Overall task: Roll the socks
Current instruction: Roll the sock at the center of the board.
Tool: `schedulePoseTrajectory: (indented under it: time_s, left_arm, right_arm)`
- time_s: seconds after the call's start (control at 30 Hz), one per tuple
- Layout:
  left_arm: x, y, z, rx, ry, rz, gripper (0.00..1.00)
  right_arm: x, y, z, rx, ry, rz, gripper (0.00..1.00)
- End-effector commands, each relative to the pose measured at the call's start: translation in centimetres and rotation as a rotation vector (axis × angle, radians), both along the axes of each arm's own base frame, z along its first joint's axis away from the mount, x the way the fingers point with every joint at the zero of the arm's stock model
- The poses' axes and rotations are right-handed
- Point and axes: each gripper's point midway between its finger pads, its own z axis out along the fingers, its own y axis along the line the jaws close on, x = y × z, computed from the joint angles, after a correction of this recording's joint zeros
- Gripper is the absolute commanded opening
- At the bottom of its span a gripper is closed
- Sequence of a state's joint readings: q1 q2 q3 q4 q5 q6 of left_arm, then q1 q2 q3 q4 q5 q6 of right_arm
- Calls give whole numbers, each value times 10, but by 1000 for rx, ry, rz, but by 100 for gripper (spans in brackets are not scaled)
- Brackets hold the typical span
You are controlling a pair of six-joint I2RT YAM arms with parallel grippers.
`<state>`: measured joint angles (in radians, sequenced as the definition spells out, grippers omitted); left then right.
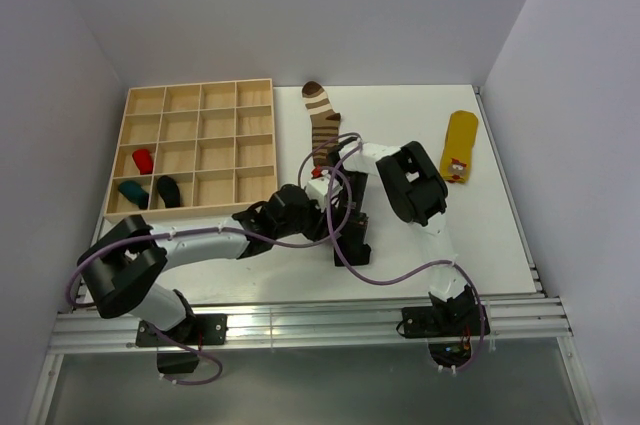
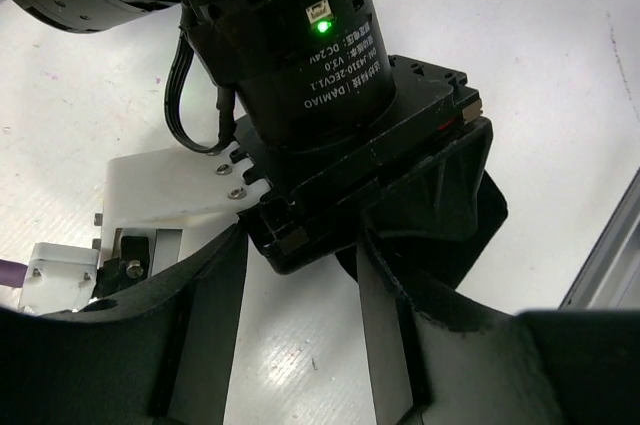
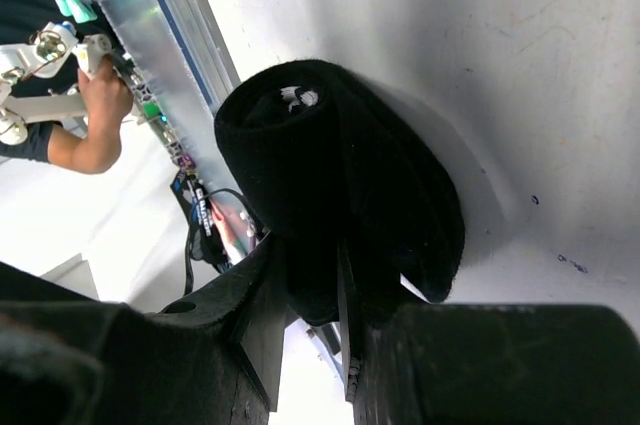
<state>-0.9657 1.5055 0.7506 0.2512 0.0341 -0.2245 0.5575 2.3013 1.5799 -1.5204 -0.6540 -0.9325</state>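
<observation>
Left hand [image 2: 300, 245]: fingers partly open, nothing gripped between them. Right hand [image 3: 312, 280]: clamped on the black sock [image 3: 340, 165], mid-worktop [image 1: 480, 235], toward the near edge. The sock is wound into a thick, tight roll with a fleck of white at its core, and its outer layers trail into the grip. Beyond it, the brown-and-cream striped sock [image 1: 320, 123] lies flat, unrolled. The yellow sock [image 1: 460, 145] lies unrolled, far right.
</observation>
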Motion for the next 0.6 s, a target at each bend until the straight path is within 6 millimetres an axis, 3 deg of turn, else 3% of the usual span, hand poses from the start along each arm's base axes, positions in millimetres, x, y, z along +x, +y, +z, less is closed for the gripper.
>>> schedulePoseTrajectory:
  time_s: [0.0,0.43,0.57]
  left_arm:
    - [-33,-16,18,-118,68,-140,52]
    - [-53,-5,33,-164,97,-213,51]
    - [-67,-11,37,-184,131,-305,51]
  right_arm:
    - [30,20,-37,115,-176,37,26]
    - [34,20,-38,106,-186,3,26]
    - [35,20,-39,101,-183,-1,26]
